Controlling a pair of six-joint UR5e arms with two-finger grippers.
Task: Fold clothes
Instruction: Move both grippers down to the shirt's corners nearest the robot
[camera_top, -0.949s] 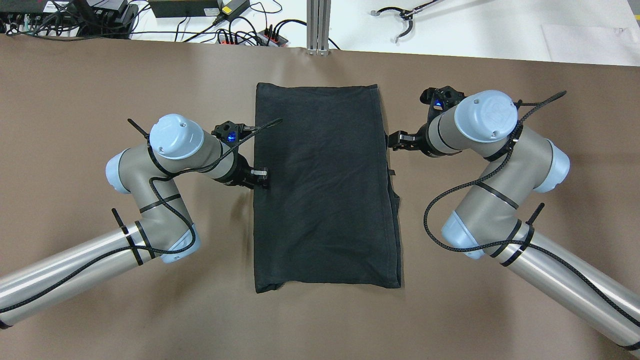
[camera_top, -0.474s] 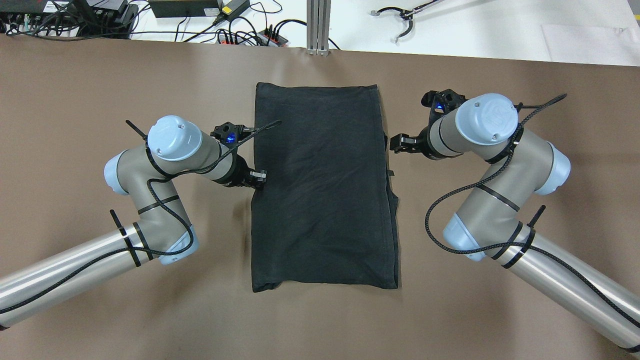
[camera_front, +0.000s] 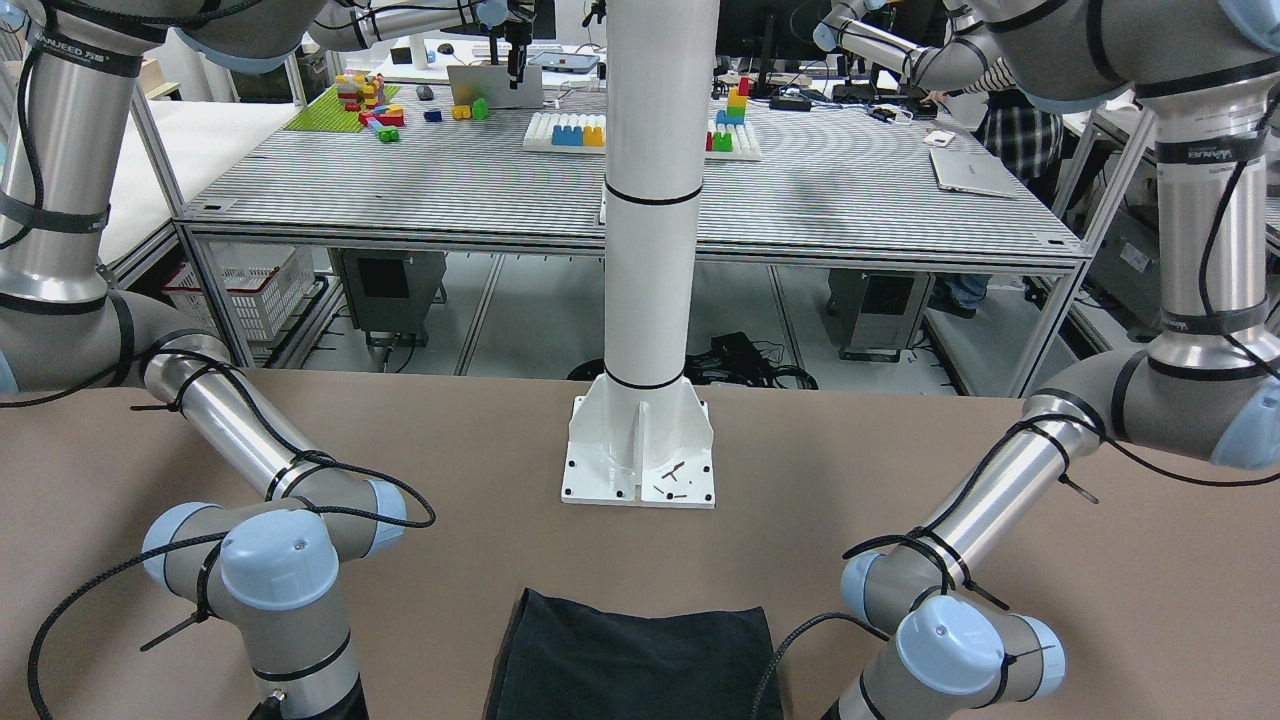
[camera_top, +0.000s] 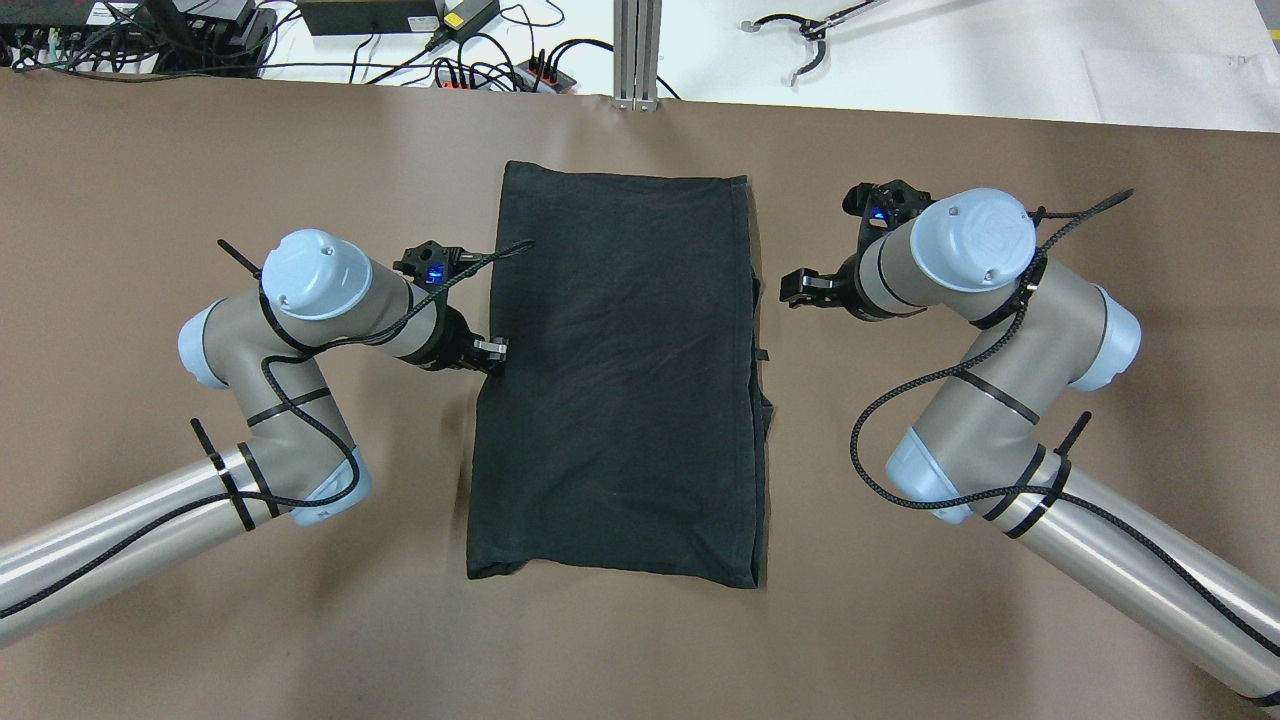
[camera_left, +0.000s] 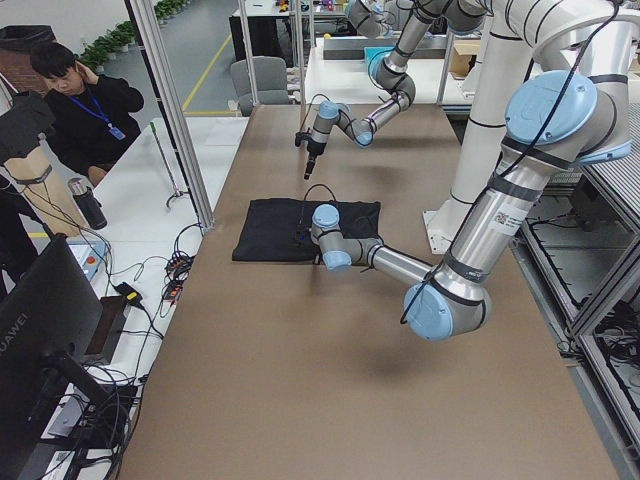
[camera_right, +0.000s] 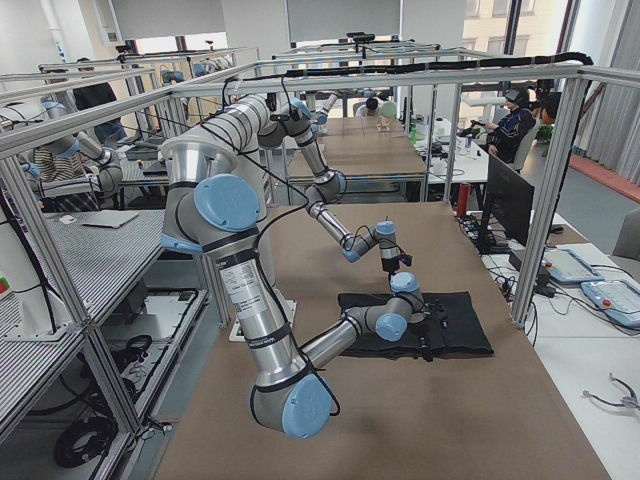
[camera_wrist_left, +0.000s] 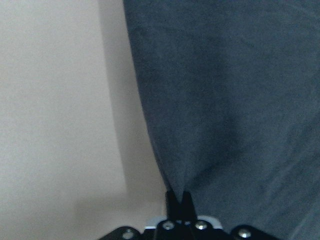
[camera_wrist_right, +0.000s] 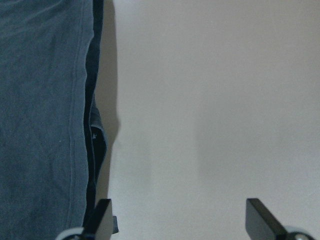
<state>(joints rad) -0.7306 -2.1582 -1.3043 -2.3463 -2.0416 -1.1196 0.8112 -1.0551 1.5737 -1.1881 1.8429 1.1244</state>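
The clothes are one black folded rectangle of fabric (camera_top: 620, 370) lying flat mid-table, also seen in the front view (camera_front: 630, 665) and the left wrist view (camera_wrist_left: 240, 100). My left gripper (camera_top: 494, 354) is shut on the cloth's left edge about halfway along; in the left wrist view it (camera_wrist_left: 178, 196) pinches the edge. My right gripper (camera_top: 793, 289) is open and empty, a little off the cloth's right edge. In the right wrist view its fingers (camera_wrist_right: 102, 215) stand wide apart over bare table, the cloth's layered hem (camera_wrist_right: 50, 125) to one side.
The brown table (camera_top: 200, 620) extends around the cloth. The white post's base plate (camera_front: 640, 462) stands behind the cloth's near edge. An aluminium post (camera_top: 636, 55), cables and power strips (camera_top: 480, 68) lie past the far edge.
My left gripper has moved left, dragging the cloth with it. The cloth's right edge has drawn away from my right gripper, which has hardly moved.
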